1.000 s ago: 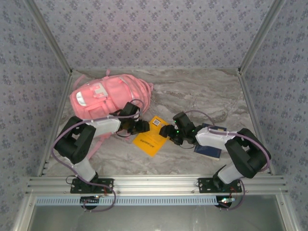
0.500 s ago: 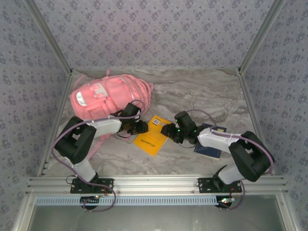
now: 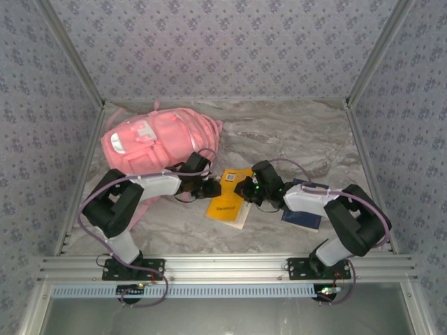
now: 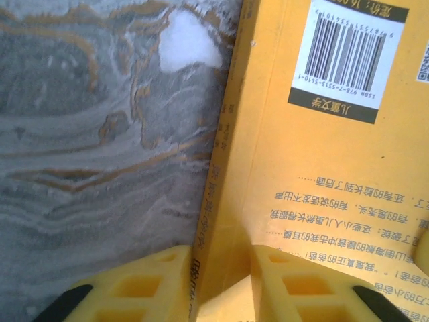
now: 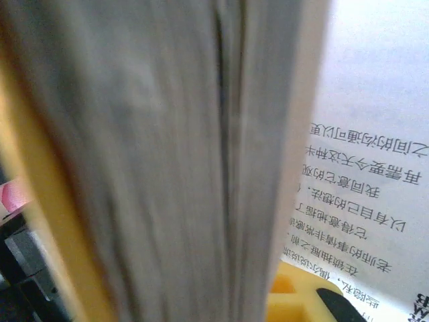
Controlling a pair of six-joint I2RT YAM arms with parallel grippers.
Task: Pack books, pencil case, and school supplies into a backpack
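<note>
While the yellow book [image 3: 225,208] sits tilted at the table's middle, barcode up and pale pages showing, the left gripper [image 4: 221,285] is at its spine, jaws partly open. The right gripper [image 3: 246,188] meets the opposite page edge; it is clamped there. Looks like a two-handed lift, with the pink backpack [image 3: 157,136] lying far left.

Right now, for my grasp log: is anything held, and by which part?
The left gripper is partly open at the yellow book's spine edge, not clamping it. The right gripper is at the page edge; it clamps the book there.
</note>
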